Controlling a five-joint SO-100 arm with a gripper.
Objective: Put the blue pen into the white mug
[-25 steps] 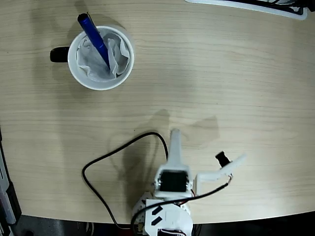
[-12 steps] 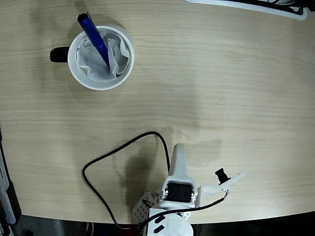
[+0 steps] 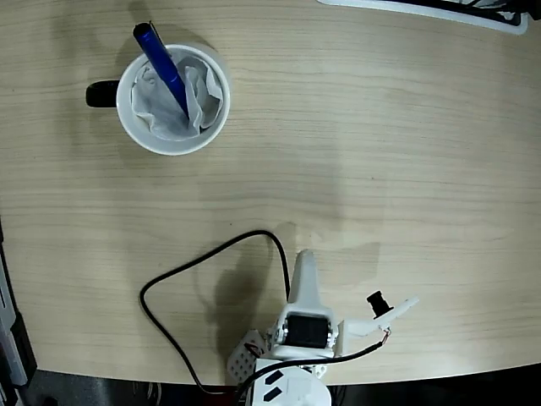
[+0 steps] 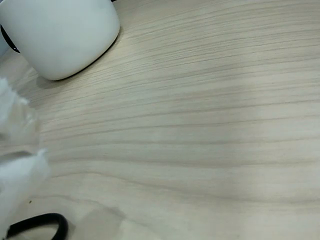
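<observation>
Blue pen (image 3: 163, 68) unmoved in white mug (image 3: 172, 100), pincer (image 3: 348, 289) barely shifted

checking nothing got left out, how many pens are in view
1. The pen stands tilted in the mug at the fixed view's upper left, its top past the rim. None lies on the table.

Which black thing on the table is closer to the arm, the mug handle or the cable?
The black cable; it loops beside the arm's base, while the mug handle sits far off.
</observation>
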